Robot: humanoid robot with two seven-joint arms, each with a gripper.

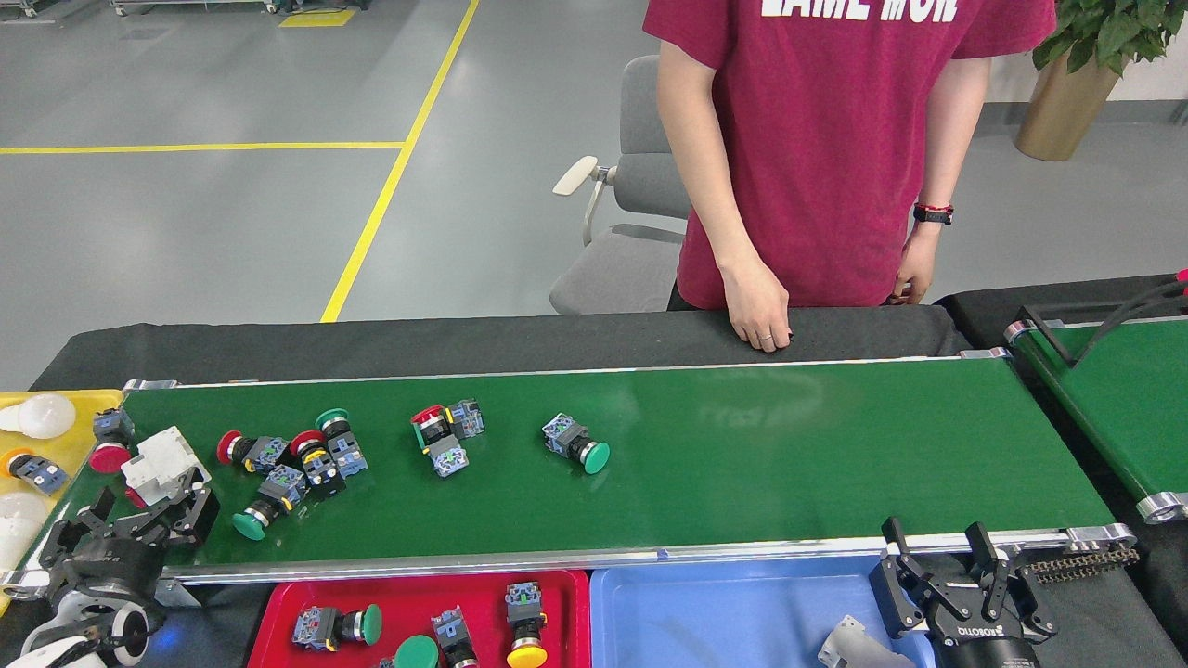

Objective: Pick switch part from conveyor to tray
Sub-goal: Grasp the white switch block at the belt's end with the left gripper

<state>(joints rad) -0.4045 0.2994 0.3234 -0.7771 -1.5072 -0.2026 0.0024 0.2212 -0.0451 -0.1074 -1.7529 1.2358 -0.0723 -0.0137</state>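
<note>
A factory or workshop floor — grey painted concrete crossed by yellow lines (390, 186), a long green conveyor (742, 455) in a silver frame carrying push-button switch parts (575, 443), and sorting trays — red (278, 612), blue (724, 612) — along its near edge.

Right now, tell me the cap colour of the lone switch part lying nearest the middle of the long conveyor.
Green: the lone switch part has a green cap, clearest in the head view.

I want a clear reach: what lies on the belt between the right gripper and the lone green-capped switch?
Only bare conveyor, in the head view, between the right gripper and the green-capped switch.
</note>
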